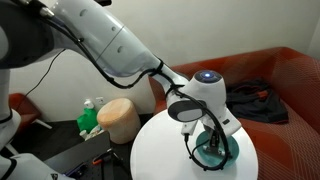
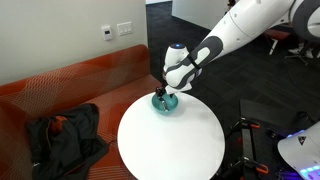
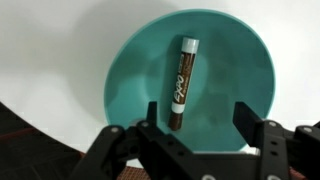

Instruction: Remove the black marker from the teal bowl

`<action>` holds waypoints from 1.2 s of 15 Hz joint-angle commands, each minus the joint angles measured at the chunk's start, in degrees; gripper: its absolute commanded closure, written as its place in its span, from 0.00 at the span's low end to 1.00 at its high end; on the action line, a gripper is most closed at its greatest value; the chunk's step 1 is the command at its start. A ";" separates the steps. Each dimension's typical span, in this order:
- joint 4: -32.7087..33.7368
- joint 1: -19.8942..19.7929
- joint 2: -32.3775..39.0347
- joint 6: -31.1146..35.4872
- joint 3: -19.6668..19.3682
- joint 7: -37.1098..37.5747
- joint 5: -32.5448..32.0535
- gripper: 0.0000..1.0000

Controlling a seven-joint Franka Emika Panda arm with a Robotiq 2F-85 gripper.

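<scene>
The teal bowl (image 3: 235,70) sits on the round white table (image 3: 50,50) near its edge; it also shows in both exterior views (image 1: 226,152) (image 2: 166,105). The black marker (image 3: 183,85) lies inside the bowl, its white-capped end pointing away from me. My gripper (image 3: 198,115) is open, hovering just above the bowl, its two fingers straddling the bowl's near half; the marker's dark end lies next to the left finger. In both exterior views the gripper (image 1: 210,140) (image 2: 163,92) hangs directly over the bowl and hides the marker in the first, but part of it shows in the second.
A red couch (image 2: 70,85) runs behind the table with a black cloth heap (image 2: 65,135) on it. A tan cylinder (image 1: 120,120) and a green object (image 1: 90,118) stand beside the table. The white tabletop (image 2: 175,140) spreads wide beside the bowl.
</scene>
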 commanded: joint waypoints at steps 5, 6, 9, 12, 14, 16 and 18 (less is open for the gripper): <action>7.26 0.41 5.94 -5.77 -1.00 1.02 0.27 0.22; 8.09 0.40 6.66 -6.17 -1.05 1.13 0.30 0.22; 10.63 0.72 8.96 -7.18 -1.48 2.04 0.23 0.23; 12.91 0.90 10.87 -8.25 -1.64 3.04 0.25 0.23; 14.31 1.22 11.95 -8.89 -1.84 3.54 0.07 0.26; 15.56 1.38 12.77 -9.62 -1.90 3.74 -0.02 0.51; 16.66 1.52 13.37 -10.29 -1.98 3.95 -0.08 0.60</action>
